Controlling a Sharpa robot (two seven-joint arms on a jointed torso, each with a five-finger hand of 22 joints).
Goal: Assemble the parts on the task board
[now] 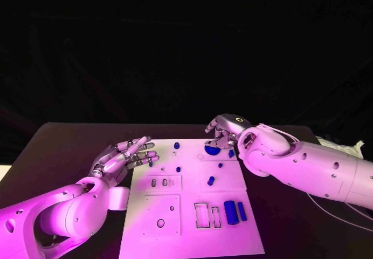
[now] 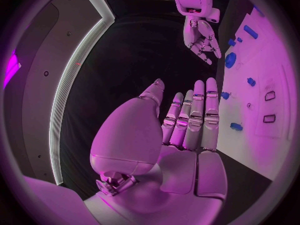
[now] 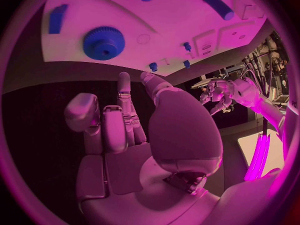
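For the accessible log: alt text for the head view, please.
A white task board lies mid-table with small blue parts on it; the right hand hovers at its far edge over a round blue gear, holding nothing. The left hand is open beside the board's left edge.

I see open bench (image 1: 70, 156) beside the task board's (image 1: 194, 237) left edge, where my left robot hand (image 1: 124, 156) hovers. My right robot hand (image 1: 223, 132) crowds the board's far edge above the blue gear (image 1: 212, 150); small upright pegs (image 1: 211, 181) dot the middle.
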